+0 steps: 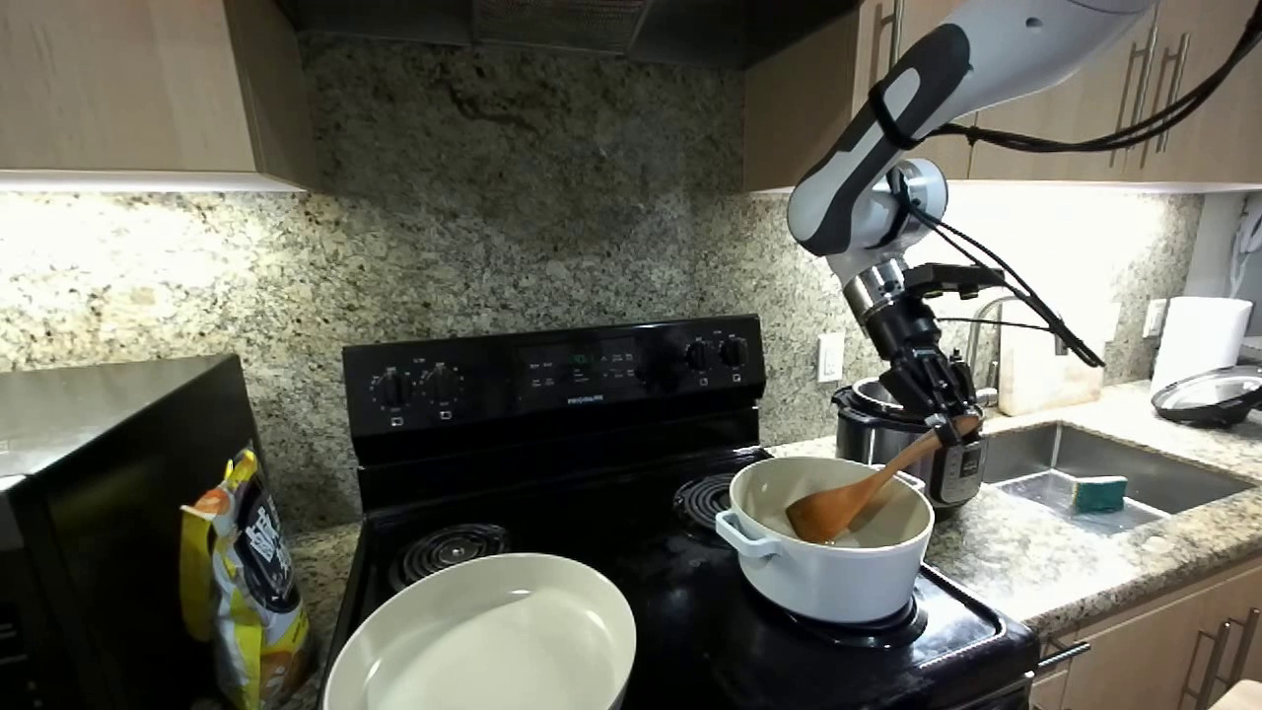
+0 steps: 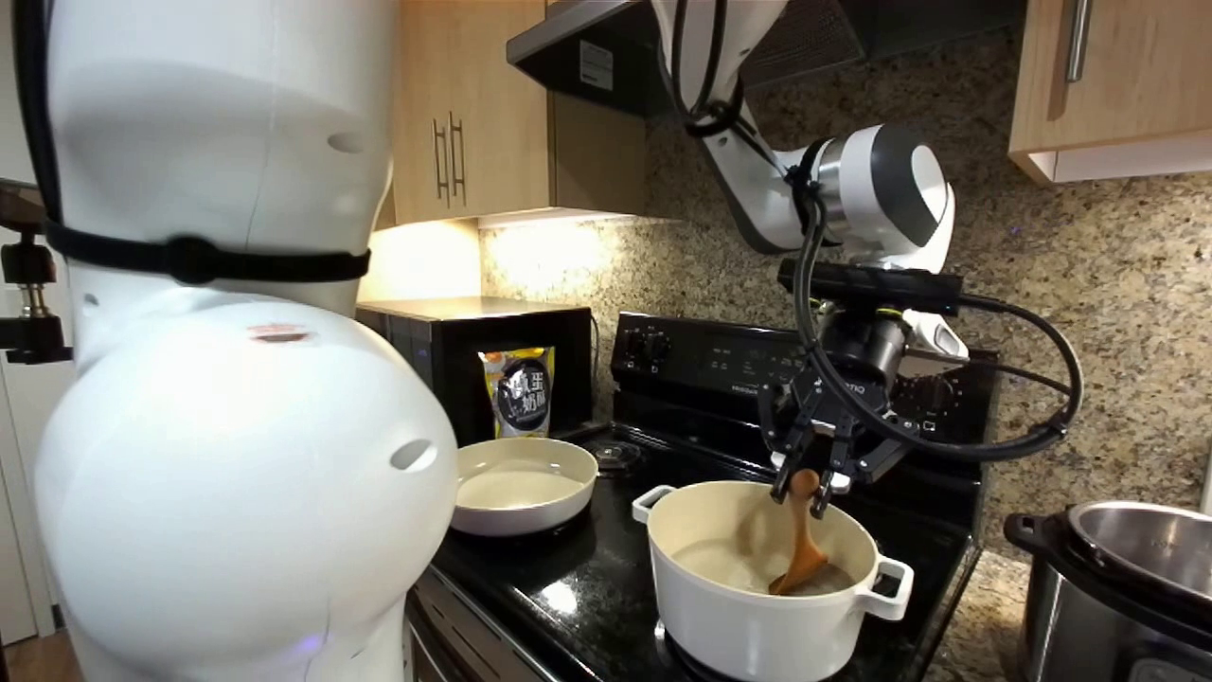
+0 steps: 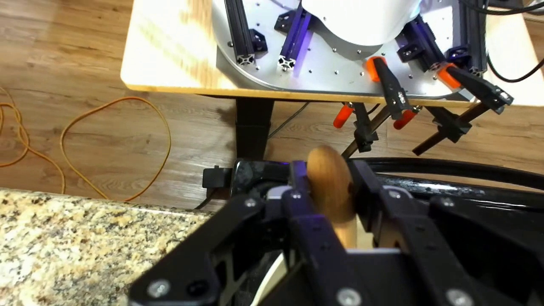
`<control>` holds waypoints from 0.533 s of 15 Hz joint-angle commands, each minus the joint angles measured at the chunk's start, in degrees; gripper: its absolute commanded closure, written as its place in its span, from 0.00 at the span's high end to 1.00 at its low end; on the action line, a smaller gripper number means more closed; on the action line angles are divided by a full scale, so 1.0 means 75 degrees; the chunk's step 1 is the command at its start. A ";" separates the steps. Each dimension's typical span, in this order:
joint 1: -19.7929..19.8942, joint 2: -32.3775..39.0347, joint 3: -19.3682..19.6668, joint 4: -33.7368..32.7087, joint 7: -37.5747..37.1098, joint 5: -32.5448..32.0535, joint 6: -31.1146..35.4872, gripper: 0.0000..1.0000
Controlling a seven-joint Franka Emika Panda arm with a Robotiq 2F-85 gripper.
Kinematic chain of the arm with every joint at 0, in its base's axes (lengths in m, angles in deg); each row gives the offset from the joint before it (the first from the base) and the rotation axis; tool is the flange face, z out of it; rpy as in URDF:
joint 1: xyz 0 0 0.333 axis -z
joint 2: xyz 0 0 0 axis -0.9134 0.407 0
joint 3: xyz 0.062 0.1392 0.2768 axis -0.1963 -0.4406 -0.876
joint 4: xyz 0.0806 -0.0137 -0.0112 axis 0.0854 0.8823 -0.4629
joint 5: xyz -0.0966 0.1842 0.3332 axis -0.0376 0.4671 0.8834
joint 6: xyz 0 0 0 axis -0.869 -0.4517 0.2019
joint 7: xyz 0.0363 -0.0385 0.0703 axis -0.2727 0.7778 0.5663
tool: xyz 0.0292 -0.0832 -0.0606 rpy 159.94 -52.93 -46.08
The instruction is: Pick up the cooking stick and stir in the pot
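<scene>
The cooking stick (image 1: pixel 833 511), a brown wooden spoon, leans at a slant with its broad head down inside the white pot (image 1: pixel 838 587). My gripper (image 1: pixel 954 426) is above the pot's rim, shut on the upper end of the stick's handle. In an exterior view the handle passes between the fingertips of the gripper (image 2: pixel 803 497), and the spoon head of the stick (image 2: pixel 803 564) is low within the pot (image 2: pixel 757 625). Whether the head touches the bottom cannot be told. From the wrist view, the rounded handle end of the stick (image 3: pixel 329 182) fills the gap of the gripper (image 3: pixel 331 180).
The pot stands on a burner of the black stove (image 1: pixel 670 611). A shallow white pan (image 2: pixel 521 519) sits on the same stove. Close to the gripper is a steel cooker (image 2: pixel 1089 606) on the granite counter (image 1: pixel 1045 562), with a sink (image 1: pixel 1183 468) beyond. A snack bag (image 1: pixel 261 592) leans by the microwave (image 1: pixel 118 532).
</scene>
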 commanded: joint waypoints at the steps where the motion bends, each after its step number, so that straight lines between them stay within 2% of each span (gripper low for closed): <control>1: -0.0195 0.0567 -0.0241 -0.0509 -0.0493 -0.0184 -0.0471 0.10; 8: -0.0528 0.0986 -0.0622 -0.0610 -0.0320 -0.0642 -0.0773 0.10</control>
